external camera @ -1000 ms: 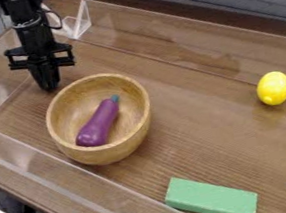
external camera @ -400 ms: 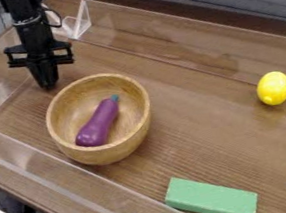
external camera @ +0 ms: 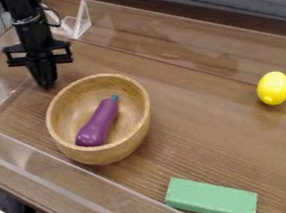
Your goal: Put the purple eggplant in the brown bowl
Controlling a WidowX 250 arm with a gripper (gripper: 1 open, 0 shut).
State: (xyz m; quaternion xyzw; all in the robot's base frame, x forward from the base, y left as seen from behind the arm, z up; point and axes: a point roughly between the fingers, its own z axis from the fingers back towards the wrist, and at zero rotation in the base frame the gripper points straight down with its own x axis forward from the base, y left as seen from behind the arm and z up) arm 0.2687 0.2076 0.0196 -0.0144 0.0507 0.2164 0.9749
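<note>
At the upper left of the view, the black tool (external camera: 47,80) hangs from its arm and points straight down at the wooden bench (external camera: 194,66), its tips drawn narrow together with nothing between them. It stands just behind the far rim of the brown bowl (external camera: 133,127), close to it but not reaching inside. A small clear plastic piece (external camera: 78,19) stands behind the tool near the back wall.

Right of the tool and nearer the camera, the brown bowl sits upright on the bench. The purple eggplant (external camera: 98,122) lies inside it on the bowl's floor, slanted, with its fatter end toward the lower left and its thinner tip pointing to the upper right.

Further right and toward the front edge, a green rectangular sponge (external camera: 211,198) lies flat on the bench, well apart from the bowl. At the far right, a yellow lemon (external camera: 274,88) rests alone on the wood. Clear low walls (external camera: 17,148) border the bench surface.
</note>
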